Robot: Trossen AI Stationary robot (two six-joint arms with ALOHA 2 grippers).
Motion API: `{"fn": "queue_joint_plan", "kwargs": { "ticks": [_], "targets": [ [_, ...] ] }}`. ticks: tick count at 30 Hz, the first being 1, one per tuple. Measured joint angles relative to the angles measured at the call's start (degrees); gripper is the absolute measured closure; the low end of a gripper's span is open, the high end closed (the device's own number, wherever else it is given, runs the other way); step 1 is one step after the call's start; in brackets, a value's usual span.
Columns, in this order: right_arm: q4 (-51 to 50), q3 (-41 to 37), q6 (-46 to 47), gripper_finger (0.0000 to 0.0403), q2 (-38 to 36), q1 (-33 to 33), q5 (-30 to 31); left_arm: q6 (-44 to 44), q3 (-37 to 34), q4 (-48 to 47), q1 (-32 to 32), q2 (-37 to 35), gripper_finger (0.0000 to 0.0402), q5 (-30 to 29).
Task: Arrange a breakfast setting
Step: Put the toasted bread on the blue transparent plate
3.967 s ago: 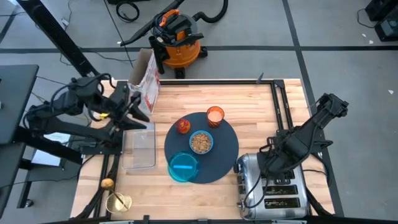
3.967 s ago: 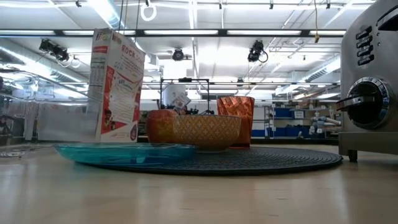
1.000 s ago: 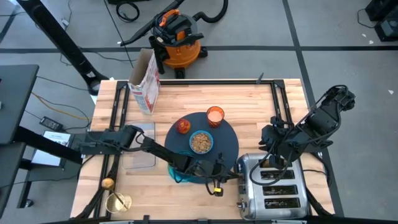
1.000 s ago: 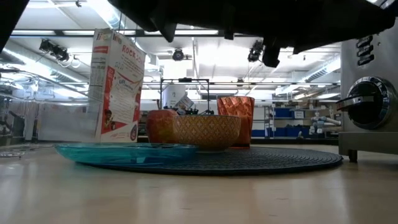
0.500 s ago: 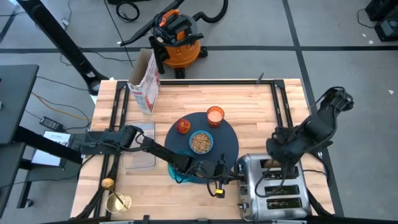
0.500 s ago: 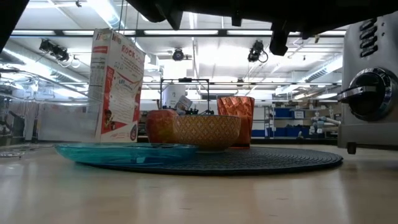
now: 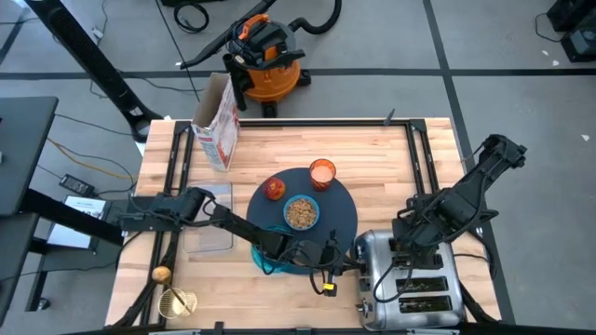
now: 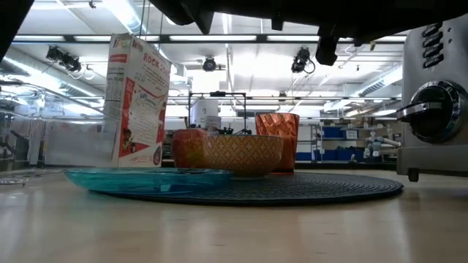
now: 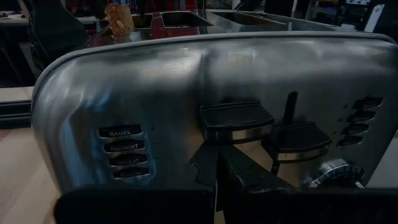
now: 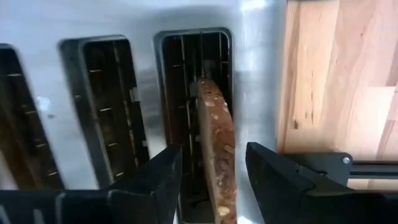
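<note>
Toaster [image 9: 205, 118] front, left wrist view: four stacked buttons [image 9: 122, 153], top reads "BAGEL", next "DEFROST", third "REHEAT", bottom one too dark to read. Cereal box [image 8: 137, 101] on the desk, low view: big red letters "ROCK" near the top of its face, smaller print below not legible. No other readable text, numbers or signs in any view
</note>
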Motion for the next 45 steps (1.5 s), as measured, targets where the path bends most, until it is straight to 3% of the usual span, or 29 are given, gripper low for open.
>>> {"fn": "queue_joint_plan", "kwargs": {
  "ticks": [24,32,39,45],
  "targets": [
    [3.6,-2.5,-0.6,0.0356,0.1,-0.2,0.8,0.0,0.0,-1.1,0.4,0.0,0.0393,-0.3],
    [3.8,-2.3,-0.3,0.0369,0.2,-0.2,-2.3,0.0,0.1,-1.3,0.5,0.0,0.0392,-0.3],
    [0.7,3.1,0.1,0.0370,0.2,-0.2,-2.5,-1.9,0.2,-6.8,0.6,-0.5,0.0386,-0.8],
    [-3.2,12.7,-0.5,0.0370,0.1,-1.4,-1.1,-7.6,0.3,-16.4,0.7,-3.3,0.0324,-0.8]
  ]
}}
